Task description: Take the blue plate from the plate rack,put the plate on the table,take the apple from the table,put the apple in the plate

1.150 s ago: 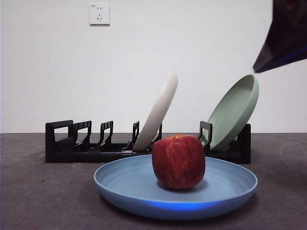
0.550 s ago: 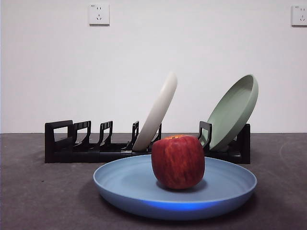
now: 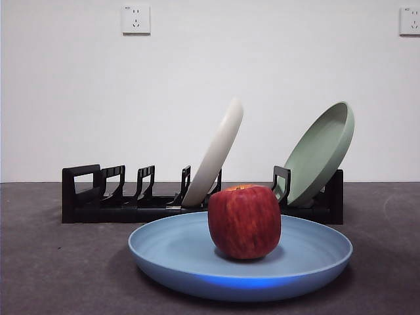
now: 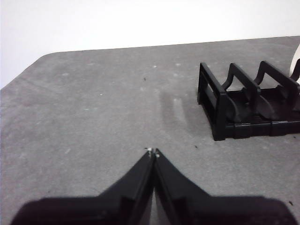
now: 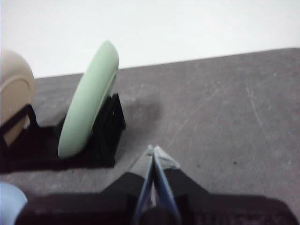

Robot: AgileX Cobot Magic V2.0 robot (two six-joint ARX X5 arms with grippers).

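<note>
The blue plate (image 3: 240,263) lies flat on the table (image 3: 52,262) in front of the plate rack (image 3: 118,200). The dark red apple (image 3: 244,221) sits in the plate, a little right of its middle. In the front view neither arm shows. My left gripper (image 4: 153,152) is shut and empty above bare table beside the rack's end (image 4: 243,108). My right gripper (image 5: 153,151) is shut and empty, near the rack's other end (image 5: 105,131); a sliver of the blue plate (image 5: 10,204) shows in its view.
A cream-white plate (image 3: 215,154) and a pale green plate (image 3: 319,153) lean in the rack's slots; both also show in the right wrist view, the green one (image 5: 89,105) nearer, the cream one (image 5: 14,93) farther. A white wall stands behind the table.
A dark arm at the front view's top right corner one second ago has withdrawn out of view. The plate, apple and rack have stayed in place.
</note>
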